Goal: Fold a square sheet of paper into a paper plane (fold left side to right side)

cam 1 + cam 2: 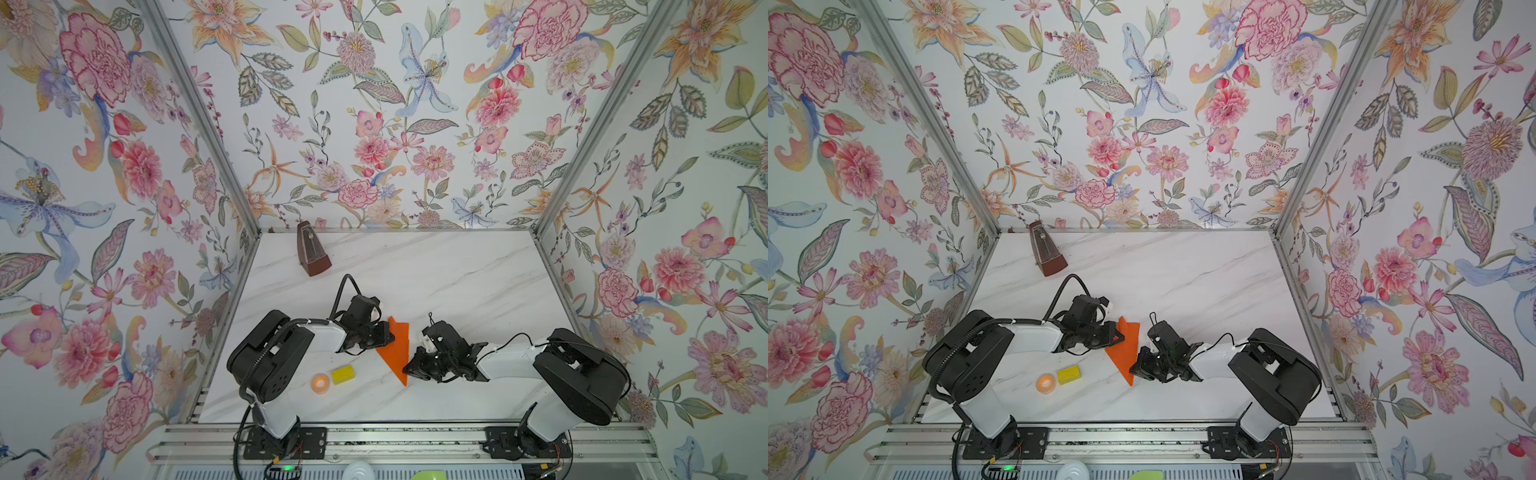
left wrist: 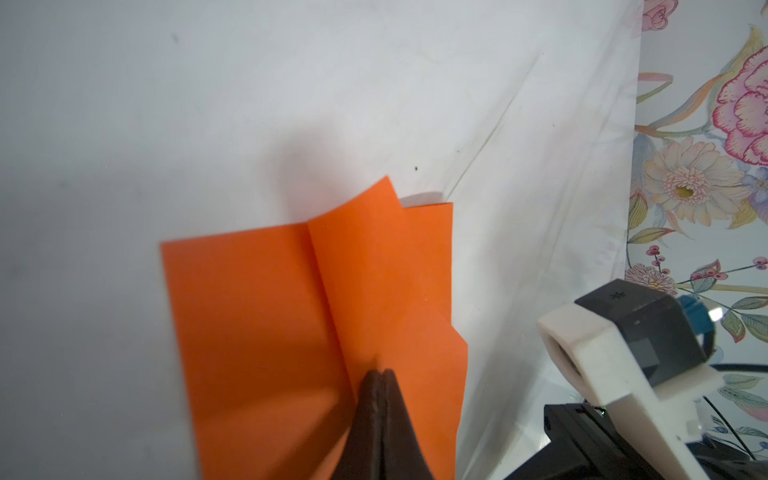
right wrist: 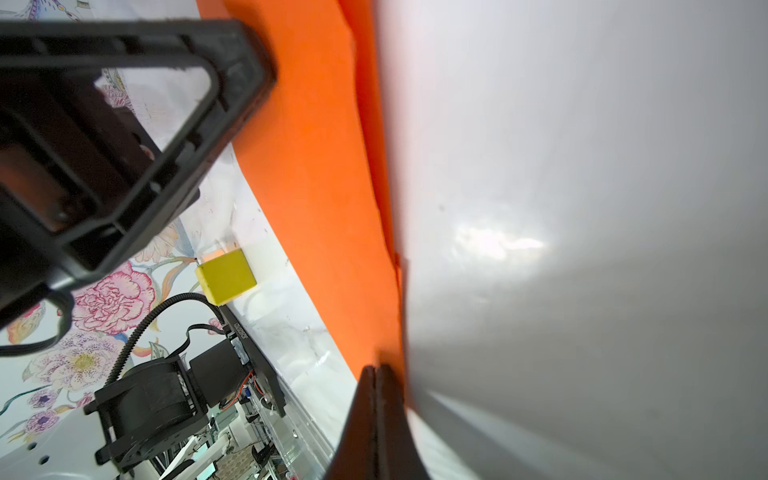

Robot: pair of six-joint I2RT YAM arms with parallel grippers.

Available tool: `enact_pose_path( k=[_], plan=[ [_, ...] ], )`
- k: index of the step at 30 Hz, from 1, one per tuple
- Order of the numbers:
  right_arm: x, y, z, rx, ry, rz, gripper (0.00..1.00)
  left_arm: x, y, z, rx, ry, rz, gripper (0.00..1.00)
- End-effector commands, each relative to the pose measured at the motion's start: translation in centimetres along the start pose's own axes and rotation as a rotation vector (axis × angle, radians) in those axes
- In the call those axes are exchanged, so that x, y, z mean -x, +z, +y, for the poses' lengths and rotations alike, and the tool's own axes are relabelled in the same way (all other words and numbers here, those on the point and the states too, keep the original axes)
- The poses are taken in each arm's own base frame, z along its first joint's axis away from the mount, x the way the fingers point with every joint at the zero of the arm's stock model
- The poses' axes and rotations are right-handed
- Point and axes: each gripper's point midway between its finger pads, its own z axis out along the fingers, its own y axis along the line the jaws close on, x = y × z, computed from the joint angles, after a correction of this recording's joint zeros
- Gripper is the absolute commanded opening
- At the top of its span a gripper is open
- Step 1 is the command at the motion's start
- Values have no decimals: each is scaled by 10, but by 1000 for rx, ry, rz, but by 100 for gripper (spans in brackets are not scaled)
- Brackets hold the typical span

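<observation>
1. The thin bright-orange sheet of paper (image 1: 395, 353) is lying on the white marble-look counter (image 1: 457, 282), right between the two arms. It's already creased into a narrow triangle with the point toward the arm bases, so we'd say a few folds are already in.
2. The left pincer (image 2: 380, 372) is pressed together exactly where a raised fold of the sheet runs into its tips. To us it looks like it's pinching that flap so the left side can go over to the right. Honestly though, the wrist view doesn't make it certain there's paper between the tips and not just under them.
3. The right pincer (image 3: 376, 368) is pressed together too, with its tips at the sheet's opposite edge, near the point. Our guess is it's pinning the paper so it doesn't skate around on that slick surface.
4. The small yellow block (image 1: 343, 374) and the small orange tape ring (image 1: 320, 382) sit just beside each other by the left arm, clear of the sheet. The brown pyramid-shaped metronome (image 1: 312, 253) stands at the far back, out of the way.
5. Writing: nothing on the paper, and no brand we can spot. There's a tiny printed label strip (image 3: 237, 328) on the left arm, but it's too small to read.
</observation>
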Motion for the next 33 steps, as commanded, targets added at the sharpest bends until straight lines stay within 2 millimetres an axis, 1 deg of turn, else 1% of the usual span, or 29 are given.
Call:
enact_pose_path(
  k=[1,13,17,19,21,23,25,27,29,30,32,33],
  plan=[
    [-16,-2,-52,-172,74,36,0,-12,2,77,256,-80,22,4],
    [-14,-4,-52,-167,77,32,0,7,-9,116,351,-134,1,2],
    [-13,-5,-52,-167,77,29,0,14,-7,122,361,-131,11,2],
    [-14,-5,-52,-168,74,34,0,20,-7,122,358,-126,7,2],
    [-16,-5,-53,-170,66,44,0,28,-11,115,345,-106,-10,2],
    [-18,-5,-53,-164,44,77,0,39,-21,102,334,-62,-35,2],
    [-19,-6,-53,-172,12,117,0,50,-36,89,339,0,-57,3],
    [-18,-8,-58,-199,-21,151,0,55,-54,76,351,72,-62,4],
    [-16,-9,-61,-216,-39,178,0,55,-68,59,345,157,-56,5],
    [-16,-9,-61,-221,-49,195,0,52,-73,50,340,203,-42,5],
    [-15,-9,-63,-231,-62,215,0,46,-78,33,336,288,-10,5],
    [-13,-10,-63,-234,-67,222,0,39,-78,25,339,330,17,5]
  ],
)
